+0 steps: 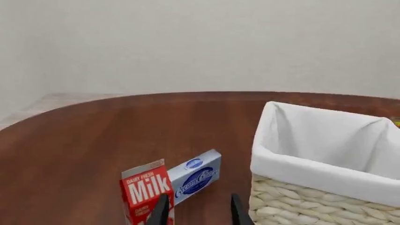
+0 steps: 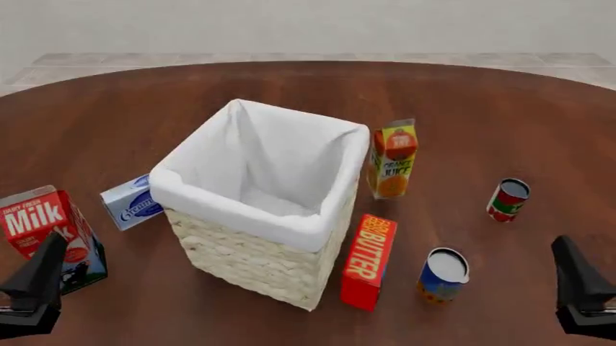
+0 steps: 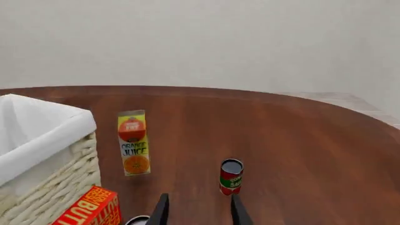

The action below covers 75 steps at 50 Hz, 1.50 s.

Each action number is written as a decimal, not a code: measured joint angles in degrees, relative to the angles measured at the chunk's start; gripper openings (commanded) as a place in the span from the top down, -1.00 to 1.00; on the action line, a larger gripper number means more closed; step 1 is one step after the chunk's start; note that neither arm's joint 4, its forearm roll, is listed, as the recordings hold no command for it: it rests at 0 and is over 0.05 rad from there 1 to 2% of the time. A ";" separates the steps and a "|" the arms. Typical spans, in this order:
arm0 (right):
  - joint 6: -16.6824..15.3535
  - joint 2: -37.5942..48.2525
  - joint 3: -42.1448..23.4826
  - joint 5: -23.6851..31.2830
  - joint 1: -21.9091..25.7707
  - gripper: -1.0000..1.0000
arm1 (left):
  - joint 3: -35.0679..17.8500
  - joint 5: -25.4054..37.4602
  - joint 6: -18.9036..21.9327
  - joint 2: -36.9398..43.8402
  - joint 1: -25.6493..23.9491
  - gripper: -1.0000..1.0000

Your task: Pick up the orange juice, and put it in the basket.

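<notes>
The orange juice (image 2: pixel 394 158) is a small orange-yellow carton with a red top panel. It stands upright on the table just right of the basket (image 2: pixel 241 210), close to its far right corner. The right wrist view shows the orange juice (image 3: pixel 134 143) ahead of my right gripper (image 3: pixel 198 196) and apart from it. The basket (image 3: pixel 50 136) is tall cream wicker with a white liner. My left gripper (image 1: pixel 198 197) is open near the milk carton (image 1: pixel 147 190), with nothing between its fingers. My right gripper (image 2: pixel 563 252) is open and empty at the near right.
A red butter box (image 2: pixel 368 261) stands against the basket's near right side. A blue can (image 2: pixel 443 275) and a red can (image 2: pixel 507 200) stand right of it. The milk carton (image 2: pixel 43 231) and a blue-white box (image 2: pixel 135 202) sit left of the basket.
</notes>
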 measured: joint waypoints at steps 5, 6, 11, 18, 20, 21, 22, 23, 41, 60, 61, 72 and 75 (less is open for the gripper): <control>0.24 0.37 -0.92 0.15 0.86 -1.00 | -0.31 0.36 0.59 -0.16 0.06 -1.00; 0.36 0.40 -1.27 0.38 0.93 -1.00 | -0.40 0.44 0.71 -0.19 0.04 -1.00; 0.72 0.77 -3.41 1.70 1.25 -1.00 | -0.54 0.57 1.31 -0.29 -0.16 -1.00; 0.34 3.23 -7.91 3.58 2.35 -1.00 | -0.61 0.66 2.10 -0.37 -0.55 -1.00; 0.27 4.31 -9.20 3.88 2.78 -1.00 | -0.66 0.71 2.30 -0.39 -0.69 -1.00; 0.21 5.13 -9.78 3.82 3.08 -1.00 | -0.64 0.68 2.41 -0.39 -0.76 -1.00; 0.18 6.03 -10.30 3.68 3.38 -1.00 | -0.63 0.68 2.52 -0.40 -0.84 -1.00; 0.18 7.01 -10.77 3.43 3.70 -1.00 | -0.63 0.69 2.61 -0.41 -0.92 -1.00; -0.15 29.12 -16.57 -7.74 9.88 -1.00 | -0.28 0.58 3.07 -0.45 -1.39 -1.00; -1.82 49.62 -18.34 -22.76 13.28 -1.00 | -0.08 0.67 3.27 -0.46 -1.15 -1.00; -1.90 50.59 -18.40 -23.54 13.34 -1.00 | -0.07 0.67 3.28 -0.46 -1.13 -1.00; -2.69 62.16 -19.45 -31.76 13.98 -1.00 | 0.03 0.78 3.46 -0.46 -1.00 -1.00; -2.70 65.14 -19.88 -33.75 14.11 -1.00 | 0.05 0.83 3.51 -0.46 -0.95 -1.00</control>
